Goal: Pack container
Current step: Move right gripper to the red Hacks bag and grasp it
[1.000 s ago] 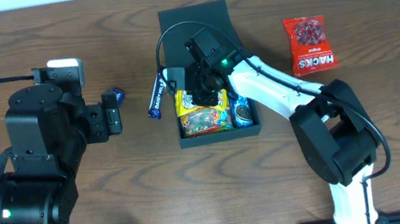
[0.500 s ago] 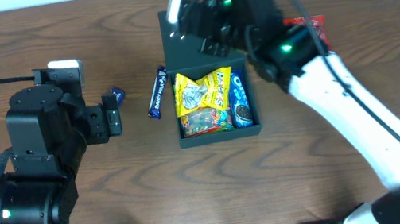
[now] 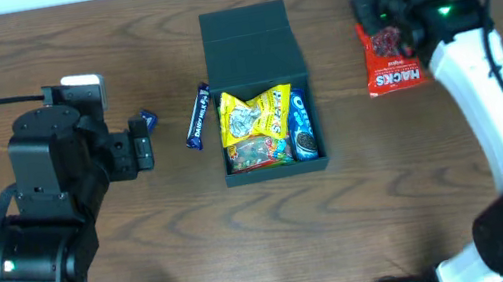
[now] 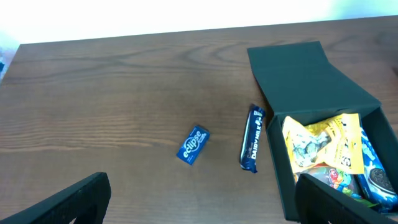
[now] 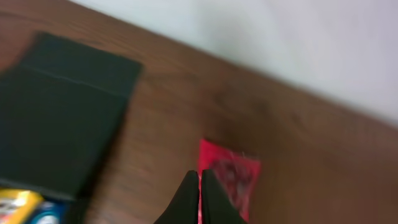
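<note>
The dark teal container [image 3: 221, 115] stands open mid-table, its flap lid [image 3: 249, 42] laid back. Inside lie a yellow snack packet [image 3: 253, 120] and a blue Oreo packet [image 3: 301, 128]. My right gripper [image 3: 382, 24] is shut and empty, hovering over the red Hacks packet [image 3: 394, 66]; its closed fingertips [image 5: 200, 193] sit over the left part of that packet [image 5: 233, 174]. My left gripper [image 4: 202, 205] is open and empty, left of the container [image 4: 281, 168]. A dark blue chocolate bar [image 4: 252, 138] and a small blue Eclipse packet [image 4: 193, 144] lie on the table ahead of it.
The chocolate bar [image 3: 197, 117] lies just left of the container's wall, and the Eclipse packet [image 3: 147, 119] sits close to my left gripper [image 3: 143, 146]. The table's far edge runs just behind the lid [image 5: 62, 106] and the red packet.
My right arm has left the container and swung to the back right, over the red packet. The yellow packet stays in the container. The left arm has not moved.
</note>
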Available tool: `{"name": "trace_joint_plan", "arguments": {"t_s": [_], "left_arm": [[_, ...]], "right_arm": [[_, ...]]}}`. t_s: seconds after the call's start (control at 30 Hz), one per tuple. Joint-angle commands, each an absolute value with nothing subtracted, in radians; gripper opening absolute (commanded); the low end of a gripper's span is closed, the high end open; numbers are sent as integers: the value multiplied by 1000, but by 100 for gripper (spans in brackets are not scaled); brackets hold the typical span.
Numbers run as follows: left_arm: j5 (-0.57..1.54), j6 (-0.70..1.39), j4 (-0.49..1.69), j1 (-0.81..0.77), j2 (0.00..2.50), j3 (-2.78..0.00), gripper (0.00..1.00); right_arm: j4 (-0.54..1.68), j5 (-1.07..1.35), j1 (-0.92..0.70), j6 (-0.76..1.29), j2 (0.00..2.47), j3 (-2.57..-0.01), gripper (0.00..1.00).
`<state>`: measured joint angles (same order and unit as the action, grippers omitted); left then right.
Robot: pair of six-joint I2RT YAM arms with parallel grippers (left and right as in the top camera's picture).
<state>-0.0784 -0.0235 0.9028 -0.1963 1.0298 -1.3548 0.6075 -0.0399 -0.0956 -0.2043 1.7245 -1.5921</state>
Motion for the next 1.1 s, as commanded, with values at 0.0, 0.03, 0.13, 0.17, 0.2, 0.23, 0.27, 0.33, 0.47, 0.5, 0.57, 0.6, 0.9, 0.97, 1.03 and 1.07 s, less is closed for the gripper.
{"name": "trace_joint_plan", "arguments": {"t_s": [0.0, 0.03, 0.13, 0.17, 0.2, 0.23, 0.27, 0.33, 0.47, 0.5, 0.57, 0.6, 0.9, 0.97, 1.03, 1.07], "left_arm": [[-60, -31, 905, -189, 1047, -1377, 95], [-52, -31, 905, -189, 1052, -1377, 95], [-52, -31, 905, -189, 1060, -1377, 95], [-52, -31, 904, -189, 1061, -1377, 95], [-52, -31, 904, -189, 1062, -1377, 95], [-52, -31, 904, -189, 1062, -1377, 95], [-52, -31, 904, -189, 1062, -1377, 95], [-52, -33, 903, -189, 1062, -1377, 95], [-52, -57, 903, -189, 1062, -1377, 95], [-52, -57, 903, -189, 1062, -1377, 95], [-52, -57, 903, -189, 1062, -1377, 95], [-52, -57, 903, -189, 1062, -1377, 95], [-52, -57, 903, -189, 1062, -1377, 95], [-52, -57, 901, -189, 1062, -1377, 95], [-52, -57, 897, -189, 1062, -1377, 95], [-52, -57, 894, -189, 1062, -1377, 95]], "right_arm": [[614, -49, -35, -74, 1778, -1587, 4], [614, -49, -14, -53, 1803, -1587, 4], [619, -49, 28, -2, 1874, -1587, 33], [622, -49, 39, 4, 1902, -1587, 40], [625, -49, 48, 4, 1929, -1587, 45], [625, -49, 54, 8, 1951, -1587, 52], [624, -49, 59, 15, 1975, -1587, 62], [611, -48, 64, 33, 2027, -1587, 78], [563, -45, 64, 33, 2094, -1587, 83], [553, -44, 63, 34, 2104, -1587, 83], [533, -44, 63, 40, 2125, -1587, 81], [526, -44, 63, 42, 2133, -1587, 80], [487, -41, 57, 56, 2187, -1587, 63], [486, -41, 57, 56, 2199, -1586, 60], [487, -41, 57, 56, 2207, -1586, 59], [487, -41, 57, 56, 2211, -1586, 58]]}}
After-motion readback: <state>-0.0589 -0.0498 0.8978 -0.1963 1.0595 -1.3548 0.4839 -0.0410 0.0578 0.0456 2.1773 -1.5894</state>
